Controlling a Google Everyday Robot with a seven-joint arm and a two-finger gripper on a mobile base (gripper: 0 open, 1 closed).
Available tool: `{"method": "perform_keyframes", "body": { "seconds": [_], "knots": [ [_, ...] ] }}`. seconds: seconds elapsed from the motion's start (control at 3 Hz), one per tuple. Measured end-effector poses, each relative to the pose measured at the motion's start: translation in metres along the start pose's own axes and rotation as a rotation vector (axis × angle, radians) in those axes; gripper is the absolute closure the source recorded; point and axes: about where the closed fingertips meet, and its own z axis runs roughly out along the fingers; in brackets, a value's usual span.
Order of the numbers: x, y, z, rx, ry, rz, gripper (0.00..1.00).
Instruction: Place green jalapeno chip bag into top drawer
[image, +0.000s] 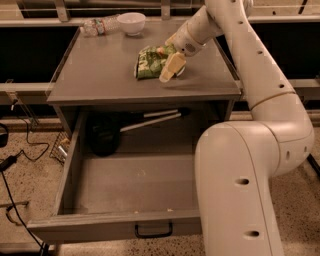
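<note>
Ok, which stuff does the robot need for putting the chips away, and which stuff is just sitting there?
For the job:
green jalapeno chip bag, lying on the cabinet top
gripper, right at the bag's side
top drawer, pulled open

Just lying about:
white bowl, at the back of the top
water bottle, beside the bowl
black long-handled utensil, at the drawer's back

green jalapeno chip bag (149, 63): crinkled, flat on cabinet top (100, 70); gripper (170, 53) jaws at right end | top drawer (100, 227): open
</note>
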Motion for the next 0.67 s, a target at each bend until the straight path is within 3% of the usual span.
{"method": "perform_keyframes", "body": {
  "seconds": [0.67],
  "knots": [
    [0.0, 0.0, 0.0006, -0.001, 0.0, 0.0, 0.64]
  ]
}}
